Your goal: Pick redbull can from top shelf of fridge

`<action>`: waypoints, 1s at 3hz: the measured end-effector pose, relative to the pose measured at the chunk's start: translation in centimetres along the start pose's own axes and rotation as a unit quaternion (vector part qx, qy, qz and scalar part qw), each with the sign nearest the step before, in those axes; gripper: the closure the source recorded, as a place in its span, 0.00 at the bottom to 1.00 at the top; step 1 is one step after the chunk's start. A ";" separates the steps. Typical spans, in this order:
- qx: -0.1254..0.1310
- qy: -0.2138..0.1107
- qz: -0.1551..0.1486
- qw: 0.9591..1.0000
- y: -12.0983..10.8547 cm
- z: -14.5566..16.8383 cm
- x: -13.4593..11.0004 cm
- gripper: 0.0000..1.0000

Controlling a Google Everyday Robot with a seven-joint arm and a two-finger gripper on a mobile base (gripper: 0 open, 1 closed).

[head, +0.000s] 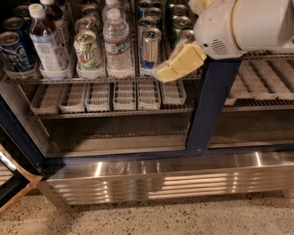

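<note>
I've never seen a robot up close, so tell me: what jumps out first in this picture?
The big white arm at upper right, with its yellowish gripper close by the slim redbull can on the top shelf of the fridge. Water bottles and green-patterned cans stand beside it; a ribbed steel panel gleams below.

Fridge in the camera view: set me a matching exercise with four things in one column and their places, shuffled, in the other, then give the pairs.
Things
1. redbull can
2. gripper
3. dark blue can
4. white trays

Places
A. far left end of the top shelf
B. on the lower rack, under the drinks
C. front of its lane, just right of the front water bottle
D. at the shelf's front edge, lower right of the redbull can, beside the blue door post

Pairs: 1-C; 2-D; 3-A; 4-B
</note>
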State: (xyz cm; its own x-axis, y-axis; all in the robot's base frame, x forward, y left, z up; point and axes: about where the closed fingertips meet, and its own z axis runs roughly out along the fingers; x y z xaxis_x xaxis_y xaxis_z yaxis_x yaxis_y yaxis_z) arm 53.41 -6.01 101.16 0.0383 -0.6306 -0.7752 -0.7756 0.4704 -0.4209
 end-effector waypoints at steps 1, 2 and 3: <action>-0.028 -0.041 0.004 0.999 0.5 3.5 -1.9 0.00; -0.017 -0.028 0.018 0.999 1.0 6.0 -1.6 0.00; -0.012 0.008 0.075 0.997 0.8 10.2 3.1 0.00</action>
State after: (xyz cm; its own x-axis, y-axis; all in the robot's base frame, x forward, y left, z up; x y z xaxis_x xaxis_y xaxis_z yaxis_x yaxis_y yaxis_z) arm 59.32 -1.23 93.63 -0.0892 -0.5635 -0.8213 -0.7867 0.5455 -0.2889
